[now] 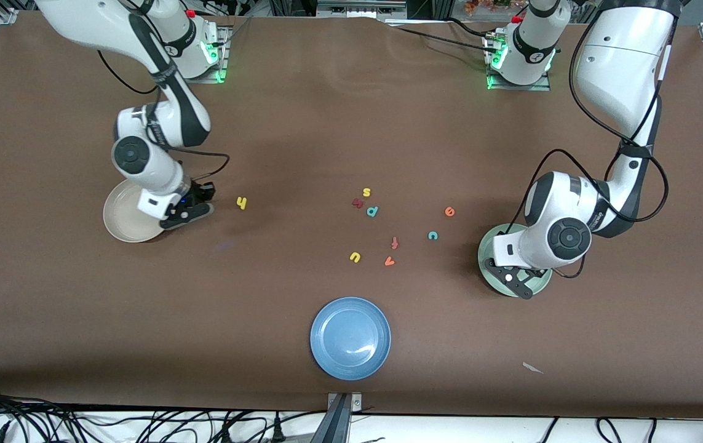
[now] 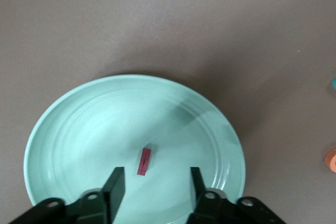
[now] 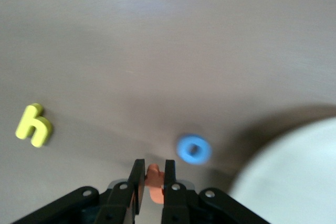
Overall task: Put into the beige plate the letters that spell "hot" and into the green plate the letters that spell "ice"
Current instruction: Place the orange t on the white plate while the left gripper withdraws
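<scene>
The dark red i point(image 2: 144, 161) lies flat in the green plate point(image 2: 68, 129), between the spread fingers of my open left gripper point(image 2: 156, 182), which touch nothing. That gripper point(image 1: 518, 284) hangs over the green plate point(image 1: 488, 253). The teal c point(image 1: 432, 235) and orange e point(image 1: 449, 211) lie on the table between the plate and the table's middle. My right gripper point(image 3: 153, 174) is shut on the orange t point(image 3: 153, 172), low beside the beige plate point(image 1: 122, 215). The blue o point(image 3: 193, 149) and yellow h point(image 3: 33, 125) lie on the table close by. The h point(image 1: 241, 202) also shows from the front, where the right gripper point(image 1: 194, 212) hides the o.
Near the table's middle lie a yellow s point(image 1: 366, 192), a dark red letter point(image 1: 357, 202), a teal letter point(image 1: 372, 211), a red-orange f point(image 1: 395, 242), a yellow u point(image 1: 355, 256) and an orange v point(image 1: 389, 261). A blue plate point(image 1: 350, 337) sits nearer the front camera.
</scene>
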